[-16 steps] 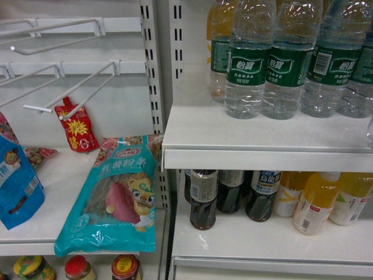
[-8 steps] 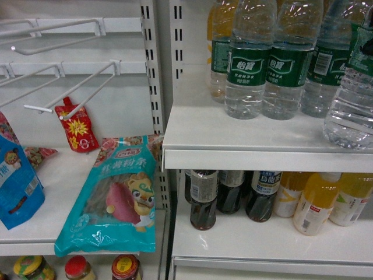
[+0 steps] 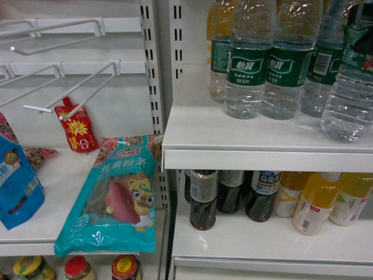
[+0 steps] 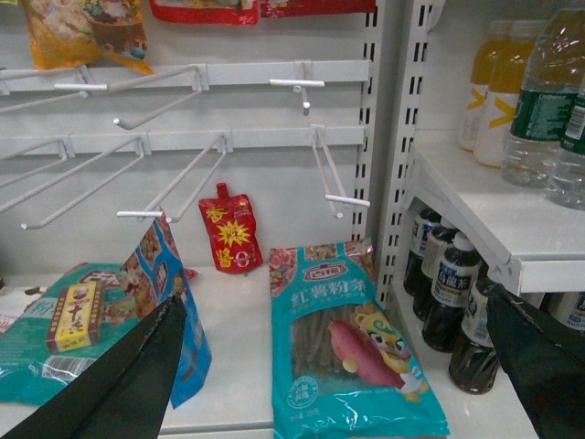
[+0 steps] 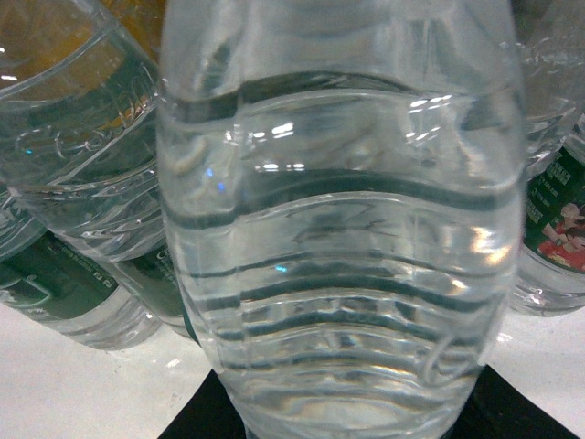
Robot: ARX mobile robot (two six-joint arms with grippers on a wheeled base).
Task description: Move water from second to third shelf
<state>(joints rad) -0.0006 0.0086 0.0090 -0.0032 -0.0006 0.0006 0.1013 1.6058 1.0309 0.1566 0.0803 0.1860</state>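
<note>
At the right edge of the head view, the water hangs tilted just above the upper shelf, filling the right wrist view, pinched at its upper part by the right gripper. Behind it stand several upright green-labelled bottles. In the lower part of the left wrist view, the left gripper is spread wide, holding nothing

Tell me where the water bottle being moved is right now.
In the head view the water bottle is at the far right, at the front of the upper shelf, beside the row of green-labelled bottles.
</note>
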